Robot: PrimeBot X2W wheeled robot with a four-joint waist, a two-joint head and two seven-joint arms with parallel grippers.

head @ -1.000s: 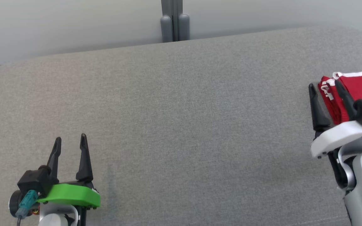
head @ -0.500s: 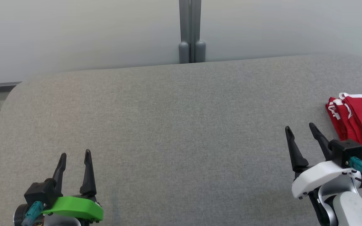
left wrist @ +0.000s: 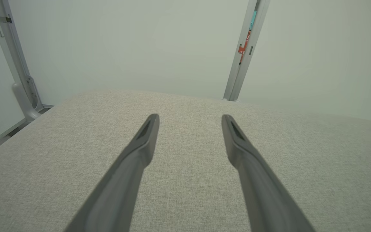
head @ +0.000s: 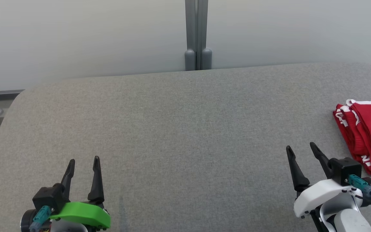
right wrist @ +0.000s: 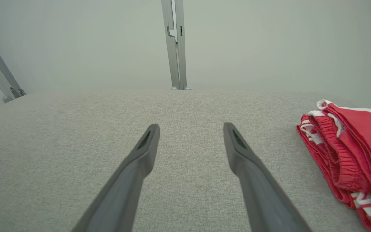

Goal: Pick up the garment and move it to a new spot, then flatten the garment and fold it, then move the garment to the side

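Note:
The garment (head: 367, 132) is red with white trim, folded into a compact stack at the right edge of the grey surface; the right wrist view shows its elastic waistband side (right wrist: 349, 154). My right gripper (head: 300, 147) stands open and empty just left of and nearer than the garment, apart from it (right wrist: 190, 128). At the lower left, far from the garment, my left gripper (head: 84, 160) is open with nothing between its fingers (left wrist: 190, 118).
The grey fabric-covered surface (head: 179, 129) spreads wide between both grippers, with rounded far corners. Behind it is a pale wall panel with a grey vertical post (head: 197, 35). Another grey post (left wrist: 21, 83) stands off the far left corner.
The head camera has tilted up, showing more wall. My right gripper has drawn back from the garment's left edge, down and toward the near side. The left gripper keeps its pose.

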